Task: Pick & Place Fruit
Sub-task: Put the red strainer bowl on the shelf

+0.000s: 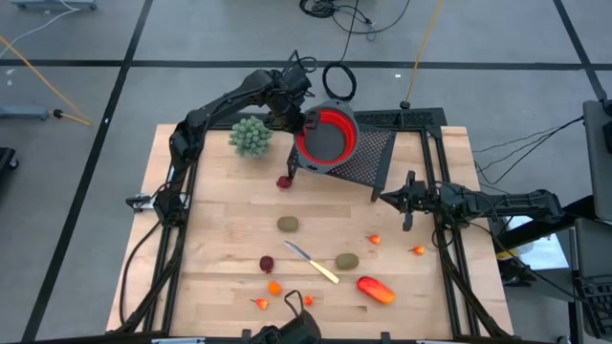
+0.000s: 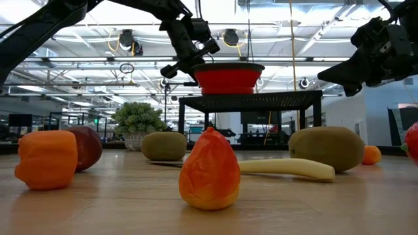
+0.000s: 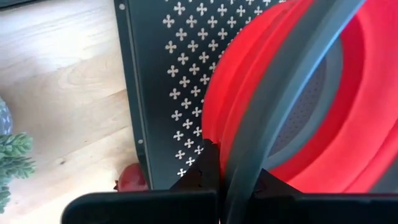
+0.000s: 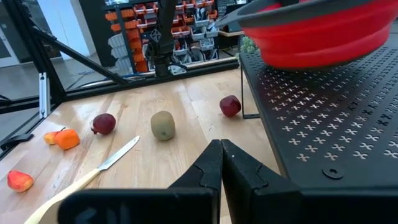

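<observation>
A round red bowl (image 1: 325, 134) with a grey rim sits at the far left corner of a black perforated stand (image 1: 368, 158); whether it rests on the stand or hangs just above it, I cannot tell. My left gripper (image 1: 298, 119) is shut on it. The fruit lies on the wooden table: two brown kiwis (image 1: 288, 224) (image 1: 346, 260), two dark red pieces (image 1: 284, 182) (image 1: 267, 264), a longer orange-red piece (image 1: 376, 289) and several small orange bits (image 1: 274, 287). My right gripper (image 1: 406, 205) is shut, holds nothing, and hangs level by the stand's near right corner. My left gripper pinches the bowl's grey rim (image 3: 245, 168) on the bowl's left side, one finger (image 3: 205, 165) outside the red wall and one inside. It comes slanting down from the table's far left. The bowl stays nearly level, mouth up, over the stand's corner.
A green potted plant (image 1: 251, 136) stands left of the stand at the far side. A slim knife (image 1: 313, 263) with a pale handle lies between the near fruit pieces. One dark red piece lies close to the stand's left leg (image 4: 230, 106).
</observation>
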`<control>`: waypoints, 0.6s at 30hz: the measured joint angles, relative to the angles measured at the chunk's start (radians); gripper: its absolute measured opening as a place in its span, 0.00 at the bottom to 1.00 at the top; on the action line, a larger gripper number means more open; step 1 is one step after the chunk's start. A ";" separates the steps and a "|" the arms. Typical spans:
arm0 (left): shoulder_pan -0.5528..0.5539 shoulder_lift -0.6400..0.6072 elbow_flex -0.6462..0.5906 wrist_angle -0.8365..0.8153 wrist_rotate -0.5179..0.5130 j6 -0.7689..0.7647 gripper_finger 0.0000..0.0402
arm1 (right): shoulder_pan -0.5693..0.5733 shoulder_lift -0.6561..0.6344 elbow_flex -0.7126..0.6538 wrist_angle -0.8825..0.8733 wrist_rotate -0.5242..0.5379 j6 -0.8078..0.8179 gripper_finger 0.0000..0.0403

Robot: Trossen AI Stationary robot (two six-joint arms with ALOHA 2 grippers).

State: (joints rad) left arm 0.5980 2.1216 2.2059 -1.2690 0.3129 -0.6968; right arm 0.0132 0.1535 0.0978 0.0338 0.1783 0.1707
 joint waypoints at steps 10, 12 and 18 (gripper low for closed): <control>0.000 0.000 0.000 -0.005 -0.004 0.005 0.00 | 0.000 0.000 0.000 0.000 0.000 0.000 0.00; 0.000 0.000 0.000 -0.007 -0.004 0.005 0.00 | 0.000 0.000 0.000 0.000 0.000 0.000 0.00; 0.000 0.000 0.000 -0.010 -0.004 0.005 0.00 | 0.000 0.000 0.000 0.000 0.000 0.000 0.00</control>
State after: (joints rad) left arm 0.5980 2.1216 2.2059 -1.2786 0.3091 -0.6918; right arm 0.0132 0.1535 0.0978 0.0337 0.1784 0.1703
